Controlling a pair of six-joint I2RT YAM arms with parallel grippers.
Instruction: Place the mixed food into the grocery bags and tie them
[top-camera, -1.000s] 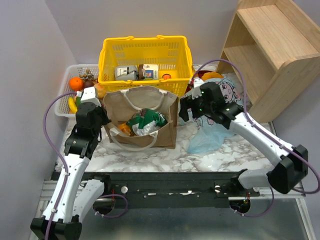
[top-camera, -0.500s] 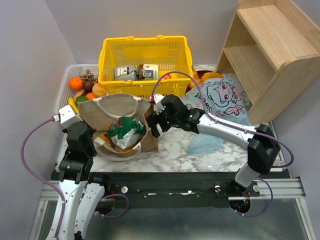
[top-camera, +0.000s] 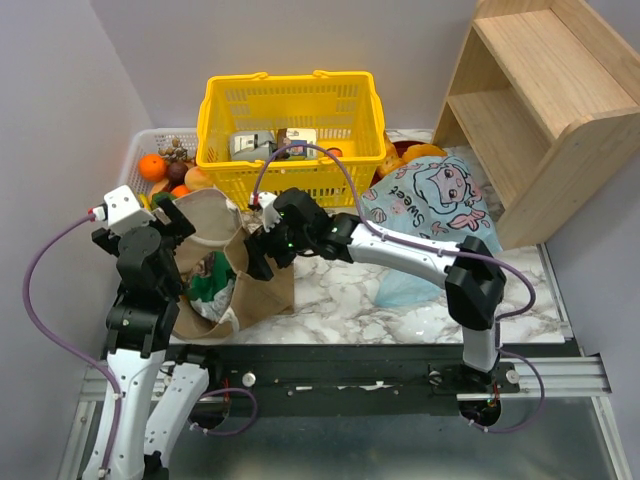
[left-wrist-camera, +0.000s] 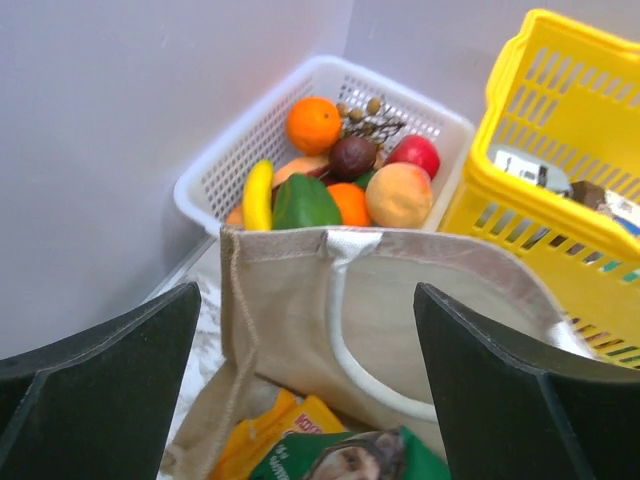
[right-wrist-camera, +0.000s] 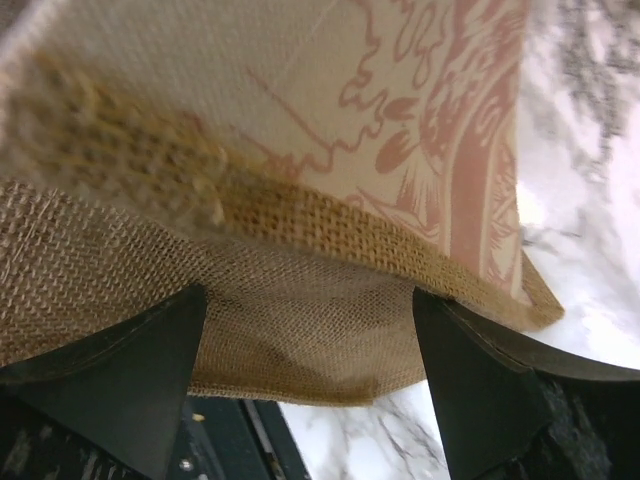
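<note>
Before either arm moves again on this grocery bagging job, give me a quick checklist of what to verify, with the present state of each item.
1. Open left gripper: ok, fingers wide apart over the rim of the tan bag, holding nothing.
2. Open right gripper: ok, fingers apart against the bag's woven side.
3. Upright tan bag: not ok, it slumps toward the left arm.
4. Bagged snack packets: ok, they lie inside the tan bag.
5. Bagged fruit: not ok, it lies in the white tray.
6. Tied blue bag: cannot tell.
</note>
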